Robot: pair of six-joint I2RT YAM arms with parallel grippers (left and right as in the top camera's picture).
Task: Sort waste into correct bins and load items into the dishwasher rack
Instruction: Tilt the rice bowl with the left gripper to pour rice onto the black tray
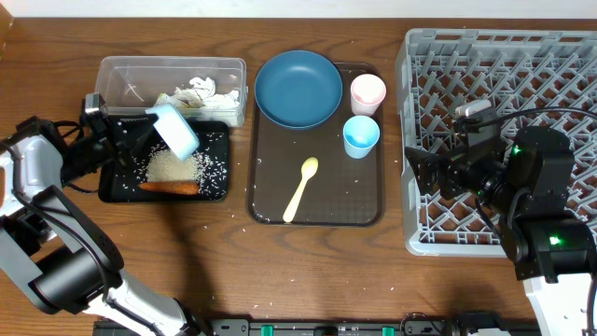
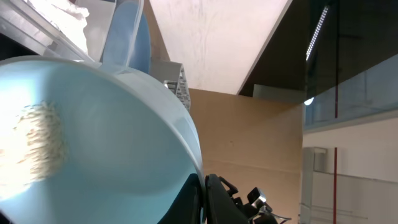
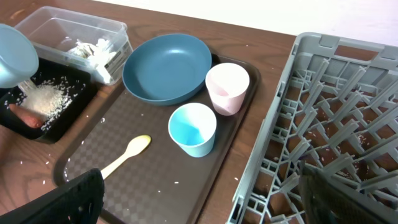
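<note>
My left gripper [image 1: 142, 126] is shut on the rim of the small white bowl with light blue inside [image 1: 175, 129] and holds it tipped over the black tray [image 1: 216, 140]; its fingers [image 2: 204, 202] pinch the bowl's wall [image 2: 93, 137]. Rice [image 1: 173, 168] and the orange carrot piece [image 1: 169, 187] lie in the black tray. Crumpled white wrappers [image 1: 196, 91] lie in the clear tub [image 1: 126, 75]. The dark blue bowl [image 1: 298, 88], pink cup [image 1: 367, 92], light blue cup [image 1: 361, 135] and pale yellow spoon [image 1: 300, 189] sit on the brown tray. My right gripper [image 3: 199, 193] is open and empty over the grey rack's [image 1: 569, 56] left edge.
The brown serving tray [image 1: 270, 210] lies between the bins and the rack, with stray rice grains on it and on the table. In the right wrist view the rack [image 3: 348, 56] fills the right side and the brown tray [image 3: 155, 174] the middle.
</note>
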